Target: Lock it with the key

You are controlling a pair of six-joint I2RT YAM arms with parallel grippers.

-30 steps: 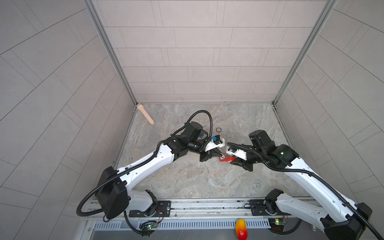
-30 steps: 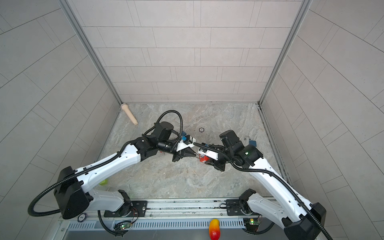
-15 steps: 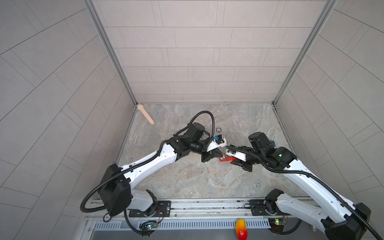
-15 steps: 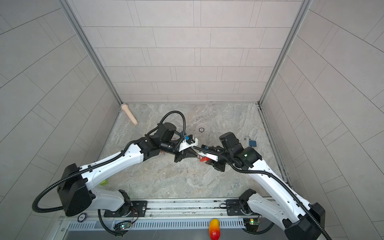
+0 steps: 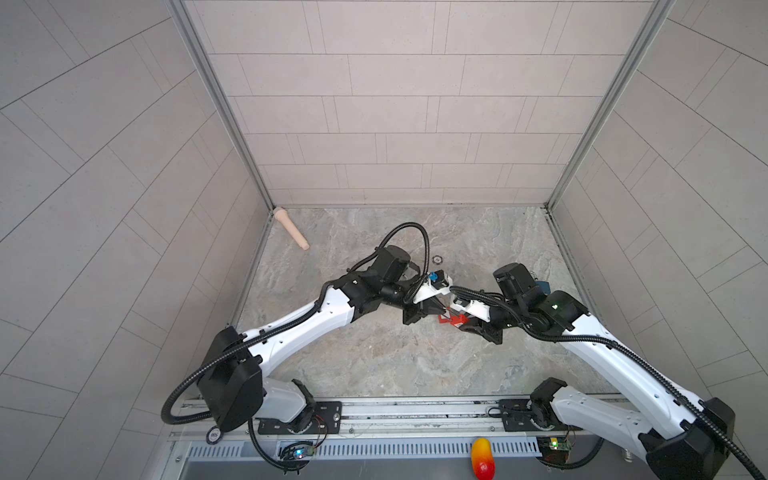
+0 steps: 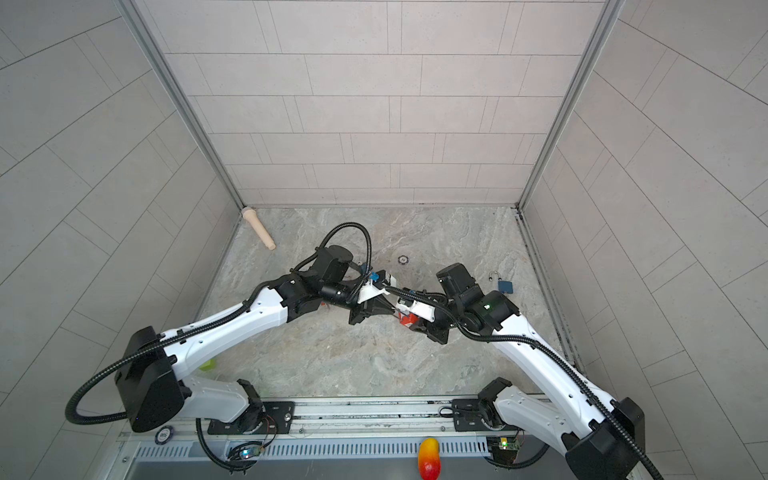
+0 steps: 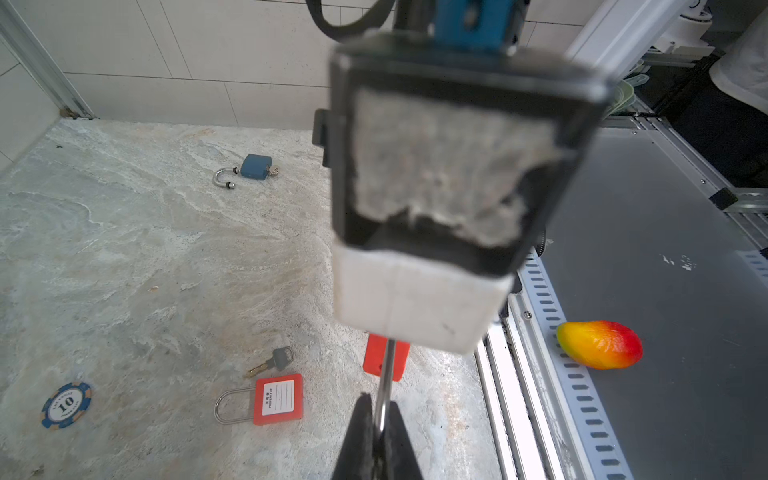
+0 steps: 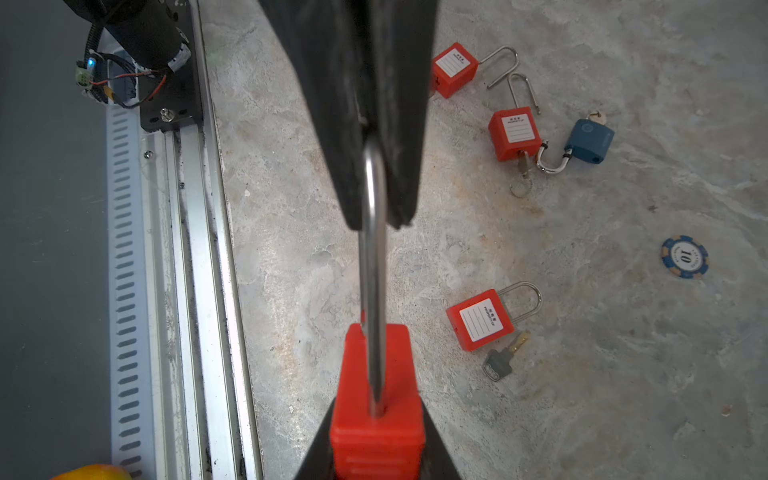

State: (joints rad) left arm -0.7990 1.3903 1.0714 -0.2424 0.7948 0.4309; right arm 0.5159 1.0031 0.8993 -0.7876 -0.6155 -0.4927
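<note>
Glossy red plastic padlock [image 8: 399, 415], polished metal shackle [image 8: 372, 257] (mirror-smooth), matt tabletop [image 8: 582, 415].

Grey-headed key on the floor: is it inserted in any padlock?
No. In the right wrist view the grey-headed key lies loose beside a red padlock, not in its keyhole.

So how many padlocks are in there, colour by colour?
Red padlocks: 4 (one gripped, three lying loose)
Blue padlocks: 2 (one beside the reds, one alone near the side wall)
Total: 6 padlocks
</note>
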